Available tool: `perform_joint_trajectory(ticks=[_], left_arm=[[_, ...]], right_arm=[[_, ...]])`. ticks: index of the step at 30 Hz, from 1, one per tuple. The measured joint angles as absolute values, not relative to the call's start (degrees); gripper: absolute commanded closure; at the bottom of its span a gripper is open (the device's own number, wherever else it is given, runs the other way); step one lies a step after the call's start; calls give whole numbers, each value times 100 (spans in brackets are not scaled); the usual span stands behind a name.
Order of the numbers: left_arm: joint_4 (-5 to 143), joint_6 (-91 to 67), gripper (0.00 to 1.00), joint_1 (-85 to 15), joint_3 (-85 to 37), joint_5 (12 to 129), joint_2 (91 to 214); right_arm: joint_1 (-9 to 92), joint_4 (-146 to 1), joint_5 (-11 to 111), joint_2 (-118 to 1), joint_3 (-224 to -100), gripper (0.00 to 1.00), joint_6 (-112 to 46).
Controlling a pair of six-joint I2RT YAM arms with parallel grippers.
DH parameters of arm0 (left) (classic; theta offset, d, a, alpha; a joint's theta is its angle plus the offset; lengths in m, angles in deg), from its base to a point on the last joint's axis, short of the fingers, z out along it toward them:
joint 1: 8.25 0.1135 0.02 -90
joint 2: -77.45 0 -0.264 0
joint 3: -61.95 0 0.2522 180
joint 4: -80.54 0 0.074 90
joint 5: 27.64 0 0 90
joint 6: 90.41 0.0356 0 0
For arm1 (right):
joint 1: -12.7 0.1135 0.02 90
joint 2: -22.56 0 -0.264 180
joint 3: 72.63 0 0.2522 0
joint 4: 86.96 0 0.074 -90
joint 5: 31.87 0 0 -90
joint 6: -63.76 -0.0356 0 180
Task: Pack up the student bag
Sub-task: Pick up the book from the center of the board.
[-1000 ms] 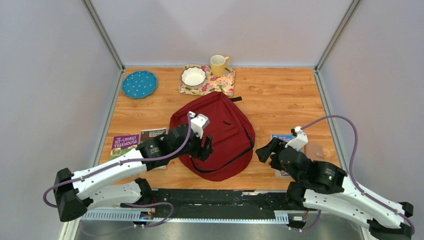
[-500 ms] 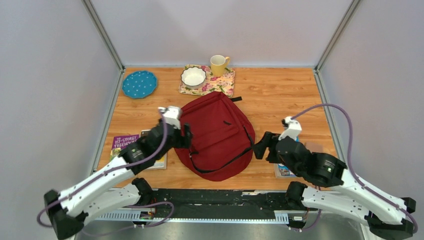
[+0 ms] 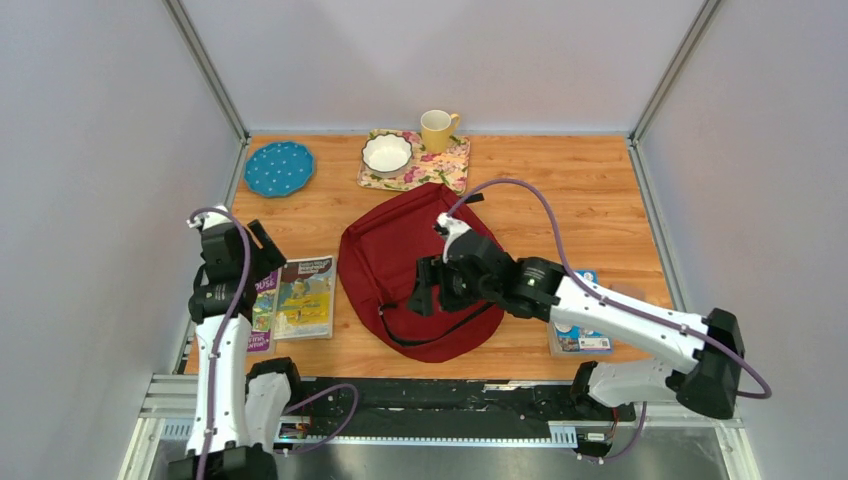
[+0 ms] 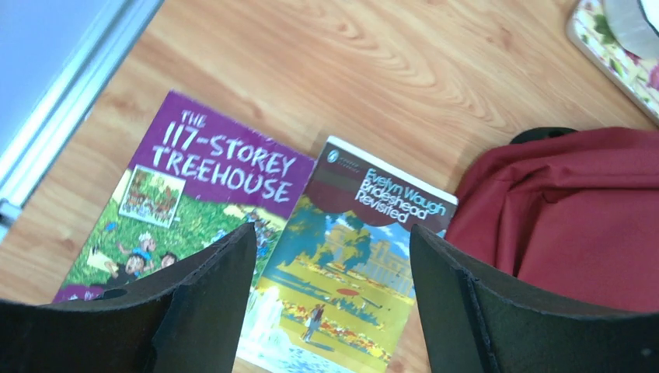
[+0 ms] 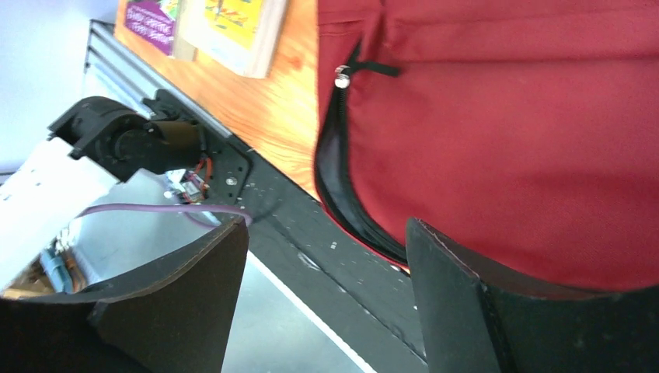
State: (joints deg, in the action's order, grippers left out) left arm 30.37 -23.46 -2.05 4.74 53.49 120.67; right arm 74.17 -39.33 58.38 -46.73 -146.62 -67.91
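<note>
The left gripper (image 4: 330, 239) hangs with its jaws wide apart and nothing between them, straight above two books near the table's (image 3: 560, 190) left edge. Under the gap lies Brideshead (image 4: 365, 221), with Treehouse (image 4: 210, 175) touching it on the side toward the left edge. Both lie flat, covers up, long sides running roughly from the near edge to the far edge. The left arm is plainly the nearer one to them. A straight drop would meet Brideshead first, and a flat book will probably need a finger worked under one edge.

The right gripper (image 5: 326, 229) is also spread wide and empty, and it hovers over the bag's (image 3: 420, 250) near-left flank. In the right wrist view the zip (image 5: 336, 155) runs below the fingers as a dark curved band toward the near edge, its pull (image 5: 342, 75) at the far end. The band looks parted, so the mouth seems at least partly open on the side facing the books. The right arm is best placed to lift or hold that lip.

The bag lies flat in the middle of the table, just right of Brideshead, its long axis running near to far. Its inside is not visible, so what it holds cannot be told.

A flat blue item (image 3: 583, 338) lies toward the near right corner, partly under the right arm. On the mat (image 3: 445, 168) at mid far edge a bowl (image 3: 386, 153) looks empty. The mug's (image 3: 436, 130) inside cannot be seen. A plate (image 3: 279, 168) sits bare at the far left corner.
</note>
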Motion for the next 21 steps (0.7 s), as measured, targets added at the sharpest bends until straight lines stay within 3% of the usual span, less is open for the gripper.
perform_joint_trajectory(ticks=[3, 10, 17, 21], left_arm=[[3016, -2352, 21, 715, 647, 6084, 12139], [2670, -2272, 19, 1255, 964, 6562, 12375], [2637, -2101, 19, 3143, 931, 7135, 12869], [2817, -2116, 19, 3314, 1082, 7839, 12732]], right_arm=[[7417, -4141, 5572, -5178, -15021, 25, -6778], [7439, -4626, 4940, -6335, -15510, 27, -6865], [7531, -4656, 4512, -7207, -15978, 27, -6857], [7537, -4663, 4437, -7753, -16505, 27, -6863]])
